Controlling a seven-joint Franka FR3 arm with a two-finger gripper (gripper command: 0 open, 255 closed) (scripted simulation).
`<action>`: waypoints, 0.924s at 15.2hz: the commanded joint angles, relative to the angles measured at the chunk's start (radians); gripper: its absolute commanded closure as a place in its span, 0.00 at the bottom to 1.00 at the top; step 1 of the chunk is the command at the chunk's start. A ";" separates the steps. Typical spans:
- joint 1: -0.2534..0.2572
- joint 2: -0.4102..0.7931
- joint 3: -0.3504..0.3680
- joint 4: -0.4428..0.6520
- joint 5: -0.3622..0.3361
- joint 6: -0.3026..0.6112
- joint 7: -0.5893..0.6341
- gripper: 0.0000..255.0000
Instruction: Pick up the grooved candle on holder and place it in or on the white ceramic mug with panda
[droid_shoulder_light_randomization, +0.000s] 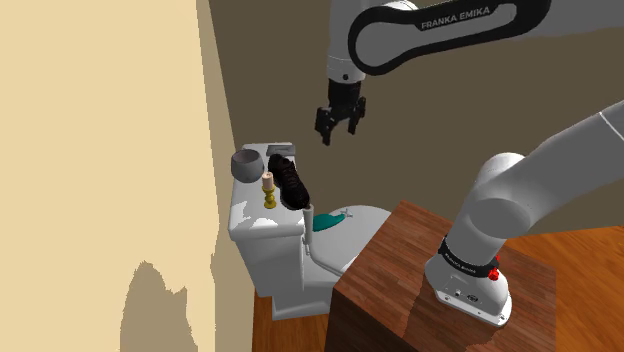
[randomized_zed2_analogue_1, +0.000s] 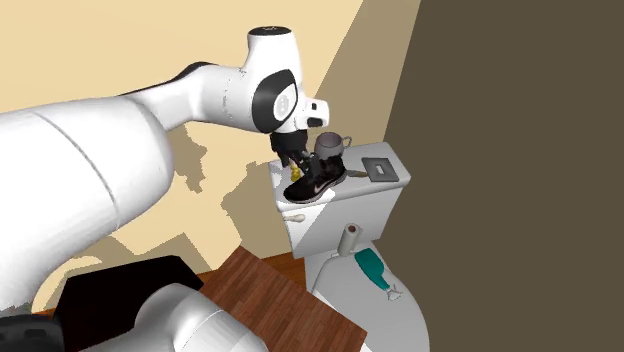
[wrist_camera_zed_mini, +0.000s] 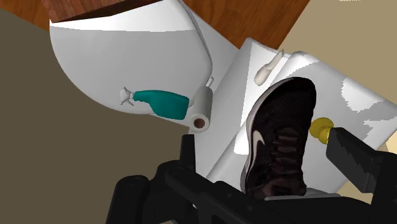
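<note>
The all-black two-finger gripper (droid_shoulder_light_randomization: 338, 134) hangs in the air above the white toilet tank (droid_shoulder_light_randomization: 258, 228), its fingers spread wide and clasping nothing; in the wrist view the gripper (wrist_camera_zed_mini: 262, 137) looks down on a black lace-up sports shoe with a pale swoosh (wrist_camera_zed_mini: 280, 137), which lies on the tank lid in the gap between the fingers, untouched by either; the cream grooved candle on its gold-coloured holder (droid_shoulder_light_randomization: 269, 188) stands upright on the same lid, just beside the shoe (droid_shoulder_light_randomization: 292, 185) and between it and a grey mug with a handle (droid_shoulder_light_randomization: 245, 163), which sits near the lid's end at the shoulder view's left; in the wrist view a gold part of the candle piece (wrist_camera_zed_mini: 320, 129) peeps out beside the shoe, close to one finger (wrist_camera_zed_mini: 356, 159); whether candle and shoe touch cannot be told; on the closed white toilet seat lid (wrist_camera_zed_mini: 95, 63) lie a teal spray bottle with a white nozzle (wrist_camera_zed_mini: 159, 102) and a white toilet roll (wrist_camera_zed_mini: 201, 109), side by side; the arm's dark wooden stand (droid_shoulder_light_randomization: 400, 270) is beside the toilet on a wooden floor.
</note>
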 joint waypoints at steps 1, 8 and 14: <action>0.001 0.072 0.027 0.023 0.010 0.043 0.045 0.00; 0.002 0.330 0.111 0.138 0.005 0.163 0.203 0.00; 0.015 0.568 0.158 0.289 -0.044 0.228 0.344 0.00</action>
